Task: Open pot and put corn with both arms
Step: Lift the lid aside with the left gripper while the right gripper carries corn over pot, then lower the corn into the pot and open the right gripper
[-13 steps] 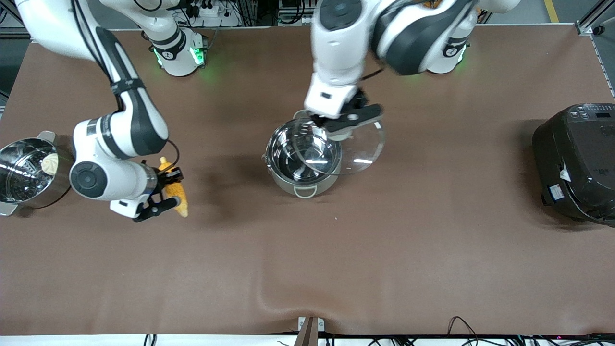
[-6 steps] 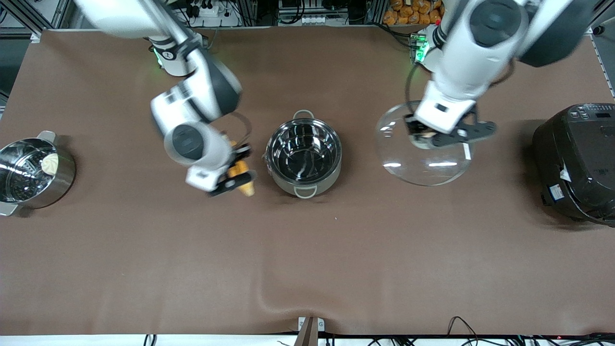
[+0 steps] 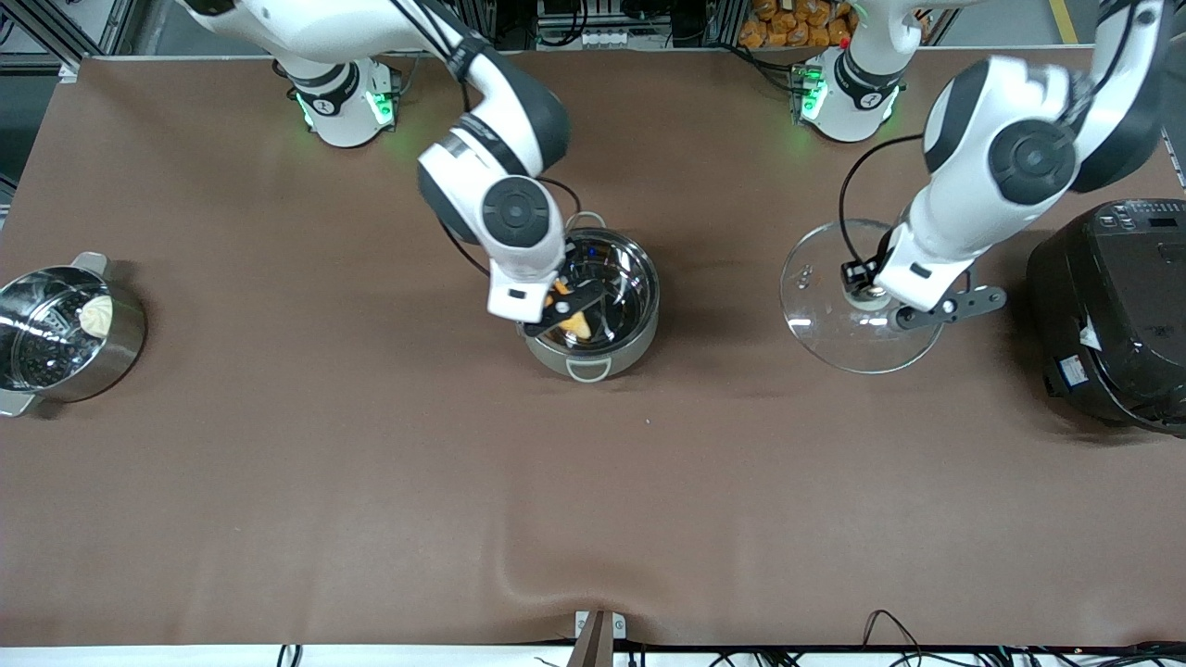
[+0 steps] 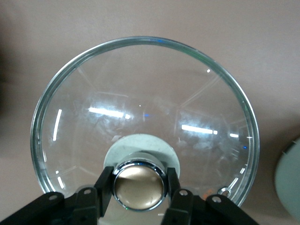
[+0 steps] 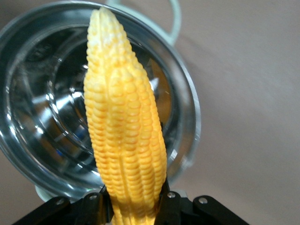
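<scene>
The steel pot stands open at the table's middle, its grey loop handle toward the front camera. My right gripper is shut on the yellow corn and holds it over the pot's opening; in the right wrist view the corn points down into the pot. My left gripper is shut on the brass knob of the glass lid, held well above the table between the pot and the rice cooker. The lid fills the left wrist view.
A black rice cooker stands at the left arm's end of the table. A steel steamer pot with a white bun stands at the right arm's end. Bare brown tabletop lies toward the front camera.
My right gripper carried the corn from beside the steamer pot to over the open pot. My left gripper carried the lid off the pot toward the rice cooker and lowered it.
</scene>
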